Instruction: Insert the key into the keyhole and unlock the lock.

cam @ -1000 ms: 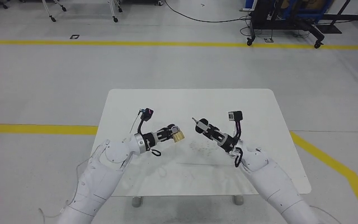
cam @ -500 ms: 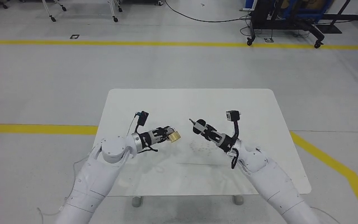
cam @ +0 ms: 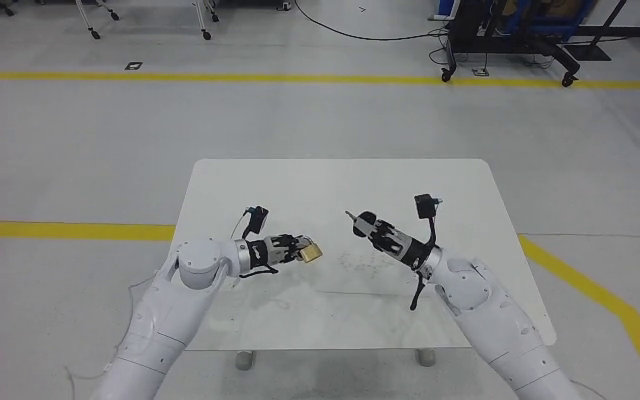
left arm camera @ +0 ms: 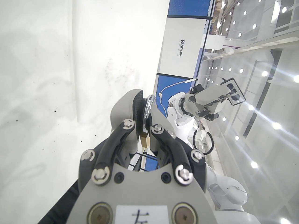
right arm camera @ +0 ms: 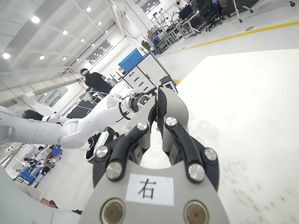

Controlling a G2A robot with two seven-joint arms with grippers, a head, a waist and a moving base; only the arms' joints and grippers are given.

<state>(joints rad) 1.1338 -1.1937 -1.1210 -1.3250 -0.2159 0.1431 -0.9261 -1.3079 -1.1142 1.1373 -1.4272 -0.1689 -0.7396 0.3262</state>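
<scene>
White desk (cam: pixel 450 190), factory floor. Your left jaws clamp the lock (cam: pixel 311 253) aloft to steady it. Right jaws pinch the key (cam: pixel 348 214) near the lock, not touching, likely lining up insertion.

Open gap above flat white table (cam: pixel 420 185), between small brass padlock (cam: pixel 311 253) and thin metal key (cam: pixel 349 215); free passage there.
</scene>
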